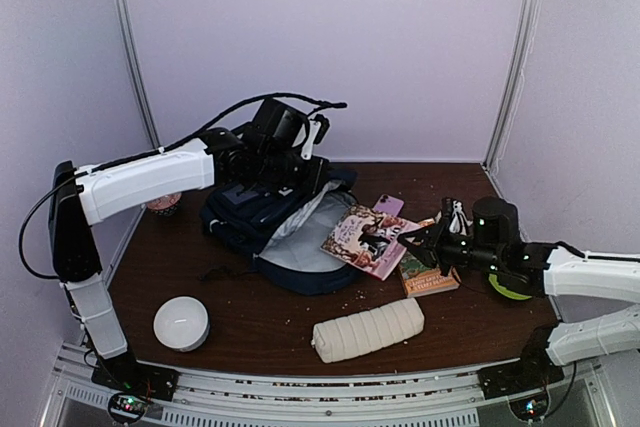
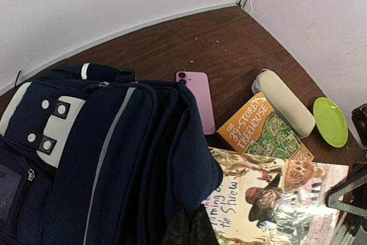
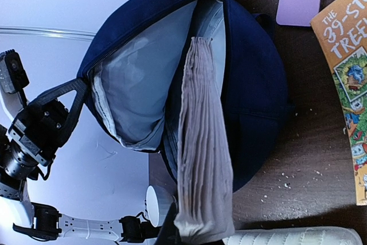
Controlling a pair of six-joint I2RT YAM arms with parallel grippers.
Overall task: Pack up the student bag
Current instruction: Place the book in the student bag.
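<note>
The student bag (image 1: 262,215), dark navy with white trim, lies at the middle of the table with its grey-lined mouth (image 3: 137,84) open toward the right. My left gripper (image 1: 284,173) is shut on the bag's upper navy flap (image 2: 189,182) and holds it up. My right gripper (image 1: 413,244) is shut on a picture book, "Taming of the Shrew" (image 1: 366,238), and holds it tilted at the bag's mouth. In the right wrist view the book's page edge (image 3: 203,159) stands just in front of the opening. The book's cover also shows in the left wrist view (image 2: 275,199).
An orange "39-Storey Treehouse" book (image 1: 428,273), a pink phone (image 1: 389,206) and a green plate (image 1: 509,289) lie right of the bag. A white ribbed pouch (image 1: 368,329) and a round white container (image 1: 181,323) lie near the front edge. A white case (image 2: 284,102) lies by the orange book.
</note>
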